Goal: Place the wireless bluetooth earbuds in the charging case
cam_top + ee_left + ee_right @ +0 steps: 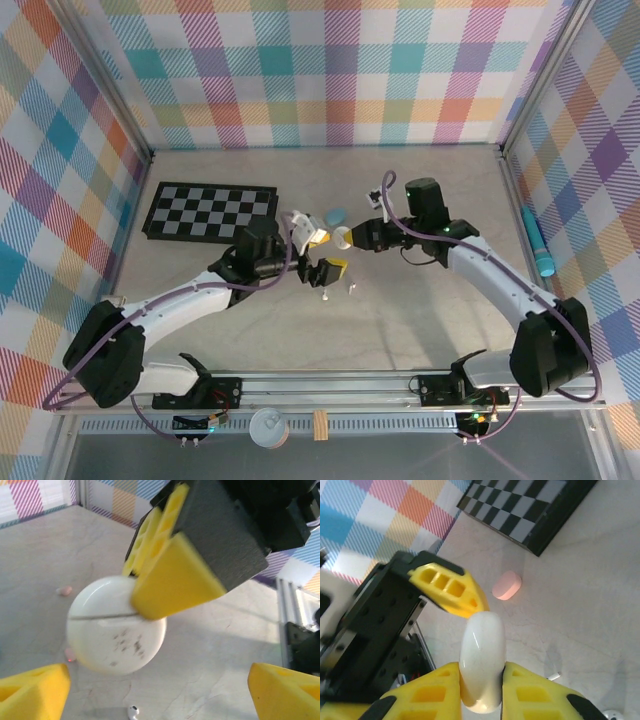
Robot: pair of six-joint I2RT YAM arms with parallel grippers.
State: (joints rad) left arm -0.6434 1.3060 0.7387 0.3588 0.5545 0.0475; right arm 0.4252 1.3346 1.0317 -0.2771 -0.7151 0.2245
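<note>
The overhead view shows both arms meeting mid-table beside a checkerboard. The right wrist view shows a pink case lying on the table near that board. The left wrist view shows a white earbud and a pink earbud loose on the table. The right gripper is clamped on the white charging case, whose lid is closed. The left gripper stands wide apart, holding nothing, with the case in front of it.
</note>
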